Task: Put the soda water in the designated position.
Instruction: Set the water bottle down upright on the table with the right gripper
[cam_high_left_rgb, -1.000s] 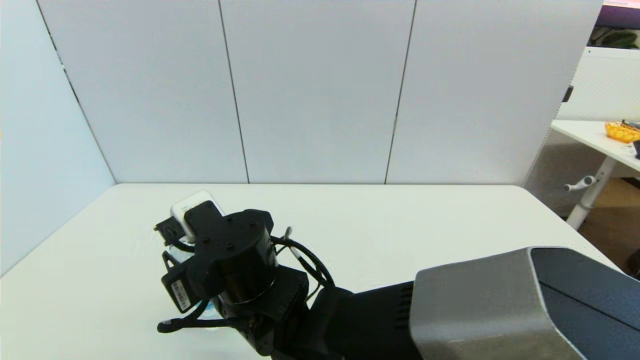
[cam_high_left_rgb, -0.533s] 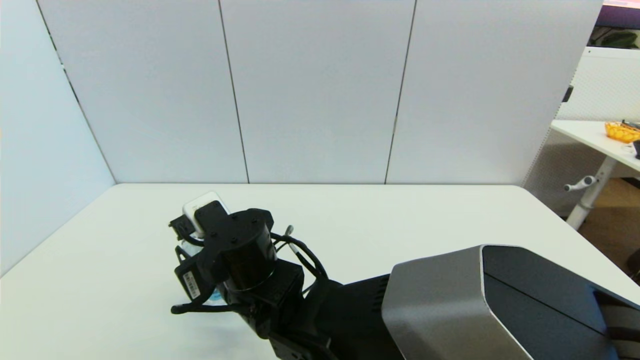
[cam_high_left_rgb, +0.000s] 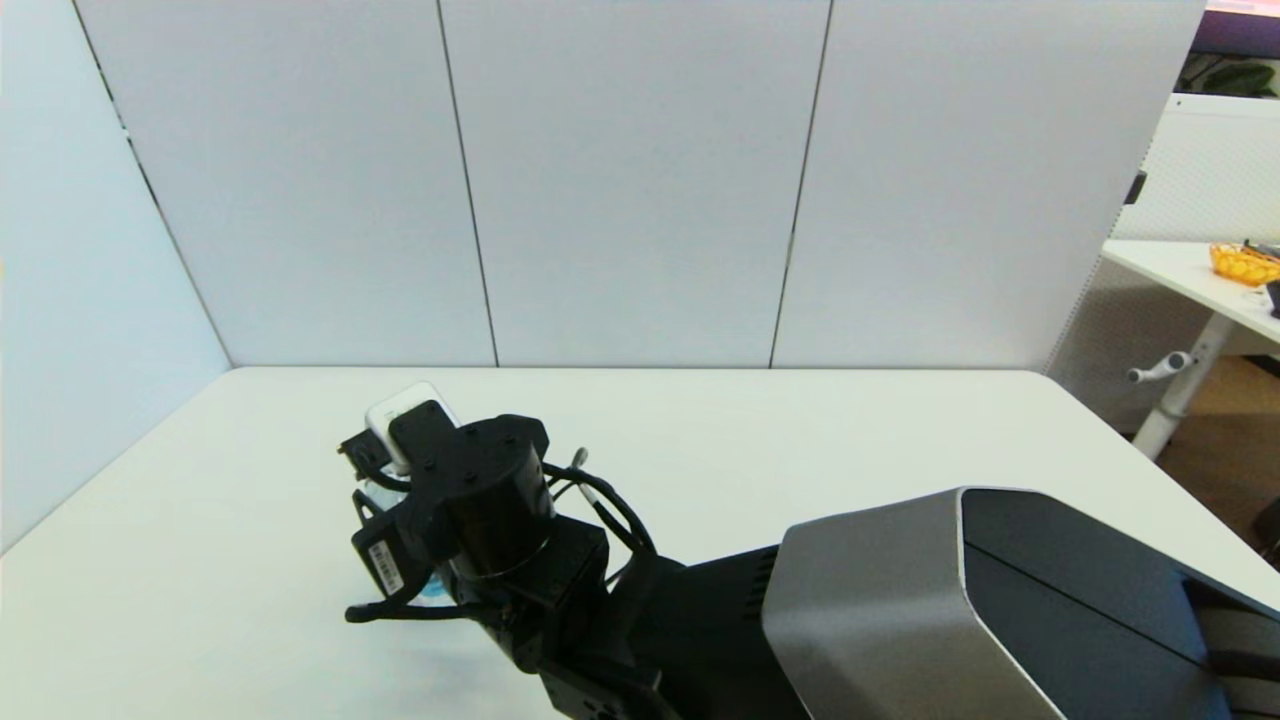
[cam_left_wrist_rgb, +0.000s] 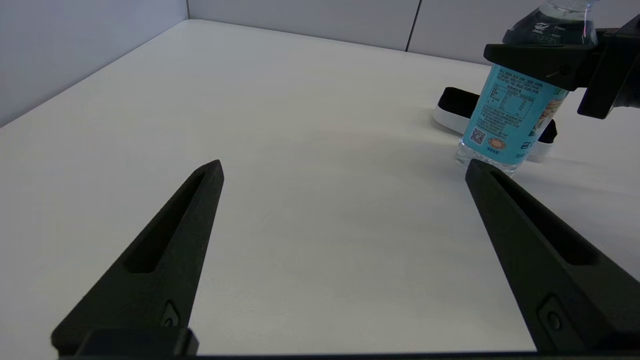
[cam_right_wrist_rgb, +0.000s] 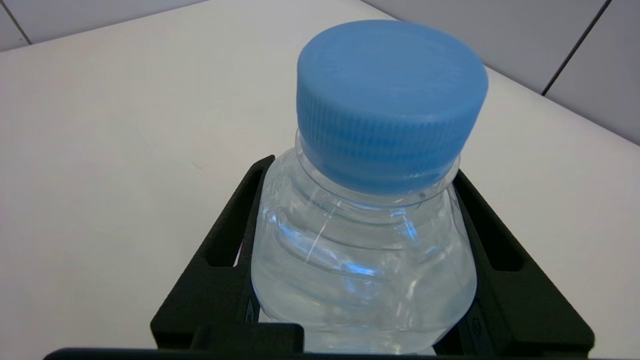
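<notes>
The right hand (cam_right_wrist_rgb: 360, 280) gripped the soda water bottle (cam_left_wrist_rgb: 515, 115) upright toward the tabletop's (cam_left_wrist_rgb: 300, 150) left side, just in front of a black-topped white block (cam_left_wrist_rgb: 452, 107); releasing it off-centre could tip it, while the left hand (cam_left_wrist_rgb: 345, 170) hung wide open, empty.

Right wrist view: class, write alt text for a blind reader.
A clear plastic soda water bottle with a light-blue screw cap fills the frame, clamped between the right gripper's two black fingers above a white table.

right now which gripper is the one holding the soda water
The right gripper: its fingers clamp the soda water at the shoulder, beside the flat block. The left gripper is open, holding nothing.
</notes>
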